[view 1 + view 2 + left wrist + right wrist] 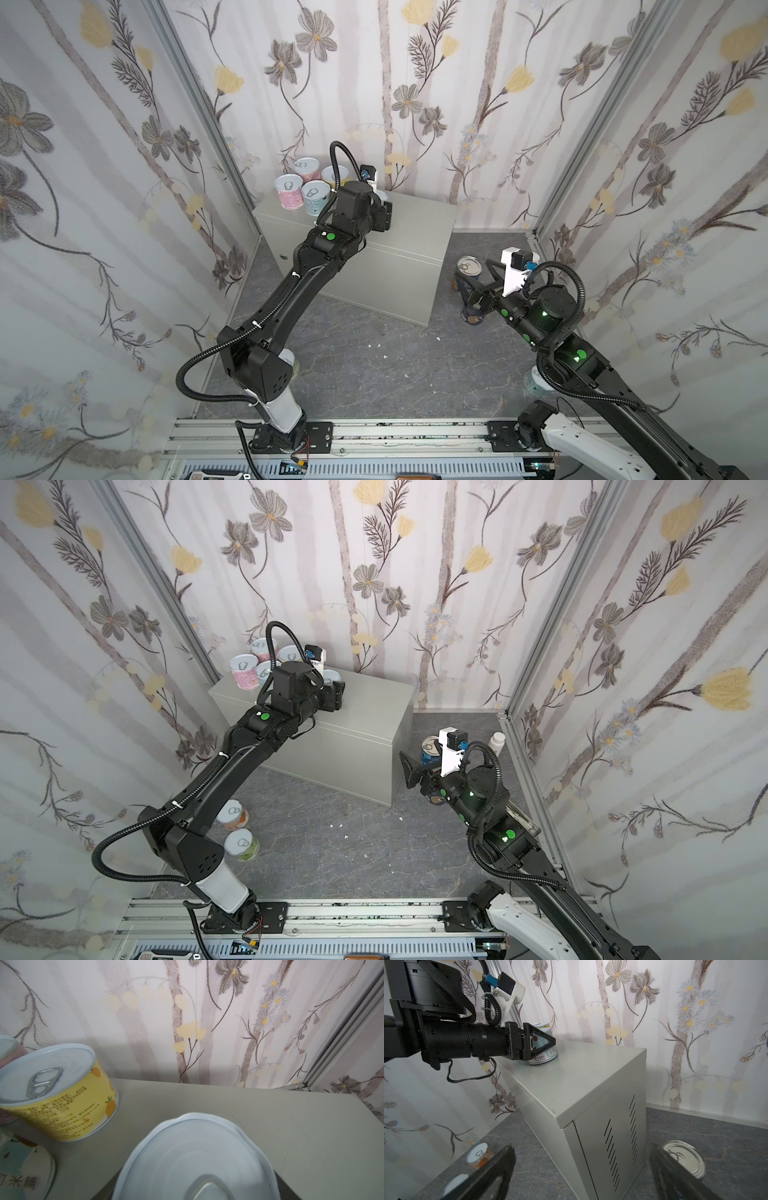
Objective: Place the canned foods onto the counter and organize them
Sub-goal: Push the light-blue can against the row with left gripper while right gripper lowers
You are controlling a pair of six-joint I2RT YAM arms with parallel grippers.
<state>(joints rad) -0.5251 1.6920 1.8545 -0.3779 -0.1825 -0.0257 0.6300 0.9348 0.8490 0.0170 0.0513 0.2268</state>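
On the grey counter [415,232] my left gripper [384,204] is shut on a short pale-blue can [543,1058]; its lid [195,1157] fills the left wrist view. A yellow can [62,1101] stands just beside it, in a cluster with two pink cans [289,193] [306,168] and a pale-blue one [316,197]. My right gripper [581,1174] hangs open and empty high over the floor by the counter's right end. A tall blue can [468,268] stands below it, and a dark navy can [472,316] is partly hidden under the arm.
Two short cans [232,814] [242,845] stand on the dark marbled floor beside the left arm. A white pill bottle [496,742] is by the right wall. Floral walls close in on three sides. The counter's right half [374,704] is bare.
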